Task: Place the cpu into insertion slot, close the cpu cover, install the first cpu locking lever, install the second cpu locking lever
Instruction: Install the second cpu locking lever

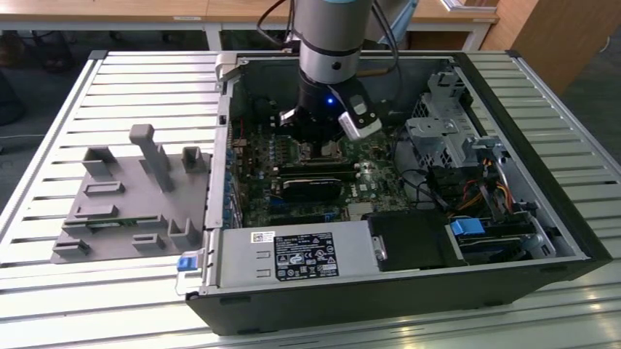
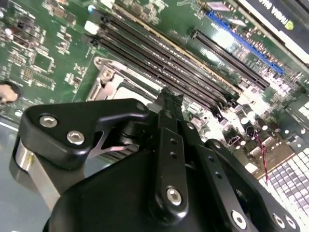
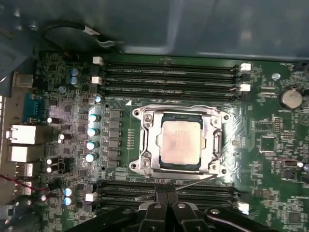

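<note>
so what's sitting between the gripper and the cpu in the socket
In the first wrist view, a bank of long black memory slots lies between the gripper and the cpu, with a thin metal lever crossing it.

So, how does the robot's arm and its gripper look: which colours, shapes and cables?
The arm is a thick silver-grey cylinder with a black wrist section carrying a small blue light and a white block on one side. Dark cables run up beside it. The gripper is matte black, built of flat linkage bars joined by silver screws, with narrow fingers.

Grey fixture (image 1: 131, 196) beside open case (image 1: 543, 218)
</note>
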`<state>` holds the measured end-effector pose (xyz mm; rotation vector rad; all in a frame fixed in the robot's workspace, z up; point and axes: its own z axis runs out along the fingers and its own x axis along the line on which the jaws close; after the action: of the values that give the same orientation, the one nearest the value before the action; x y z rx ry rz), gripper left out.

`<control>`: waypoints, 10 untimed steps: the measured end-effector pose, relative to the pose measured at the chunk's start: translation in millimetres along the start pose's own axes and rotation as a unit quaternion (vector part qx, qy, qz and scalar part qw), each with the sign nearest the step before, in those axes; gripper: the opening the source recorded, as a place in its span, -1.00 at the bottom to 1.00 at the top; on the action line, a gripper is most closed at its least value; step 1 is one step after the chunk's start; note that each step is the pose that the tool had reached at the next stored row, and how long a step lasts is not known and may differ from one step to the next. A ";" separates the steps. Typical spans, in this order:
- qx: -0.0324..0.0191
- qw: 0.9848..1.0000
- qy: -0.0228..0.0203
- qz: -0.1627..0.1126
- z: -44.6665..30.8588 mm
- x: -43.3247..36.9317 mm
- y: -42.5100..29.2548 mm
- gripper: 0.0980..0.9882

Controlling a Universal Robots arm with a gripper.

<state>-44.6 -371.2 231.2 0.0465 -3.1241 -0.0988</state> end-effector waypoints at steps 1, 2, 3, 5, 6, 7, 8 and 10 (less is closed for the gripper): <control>-0.001 1.000 0.000 0.000 0.9 0.2 -0.4 -0.96; -0.004 1.000 0.000 0.000 1.4 0.2 -1.2 -0.96; -0.007 1.000 0.000 0.000 1.9 0.3 -2.2 -0.96; -0.012 1.000 0.000 0.000 2.5 0.8 -4.7 -0.96; -0.015 1.000 -0.001 0.000 2.6 1.4 -5.8 -0.96; -0.017 1.000 -0.001 0.000 2.8 2.3 -6.8 -0.96; -0.020 1.000 -0.001 0.000 3.2 3.3 -7.6 -0.96; -0.023 1.000 -0.001 0.000 4.6 5.2 -8.5 -0.96</control>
<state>-49.6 -379.5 226.1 0.0467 -3.1218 -0.1722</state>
